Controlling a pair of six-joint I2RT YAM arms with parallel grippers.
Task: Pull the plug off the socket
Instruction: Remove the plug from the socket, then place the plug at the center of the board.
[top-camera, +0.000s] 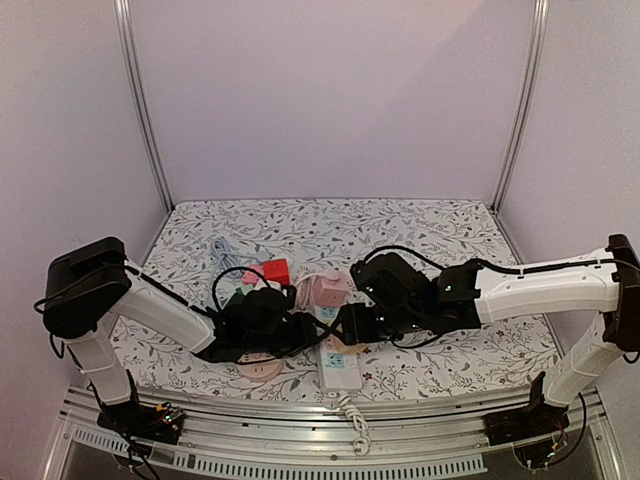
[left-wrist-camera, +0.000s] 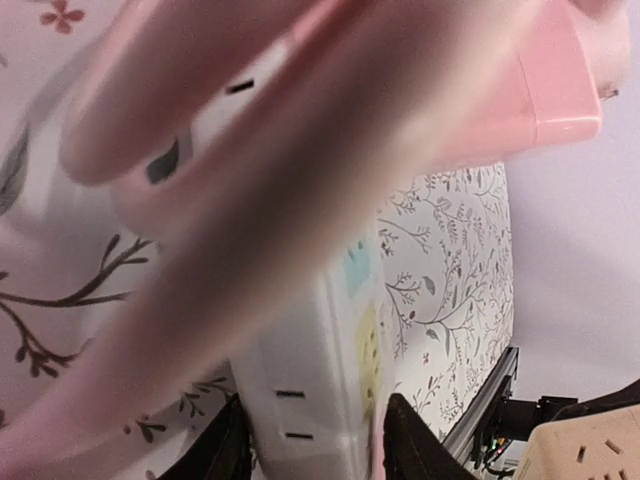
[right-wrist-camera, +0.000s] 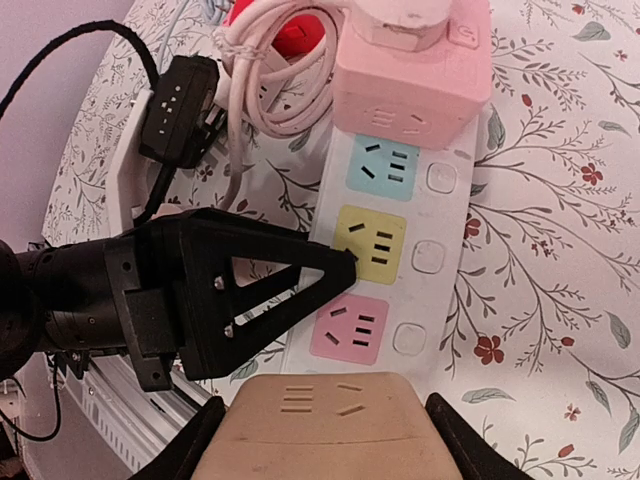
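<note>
I have the right gripper (right-wrist-camera: 322, 455) closed on the beige plug (right-wrist-camera: 315, 415). The plug is already out, held up above the power strip (right-wrist-camera: 437, 180). The left gripper (left-wrist-camera: 312, 455) is opening over the strip's white body (a finger to each side, near the yellow outlet), letting it go. I judge the pull to be done, the prongs free.
</note>
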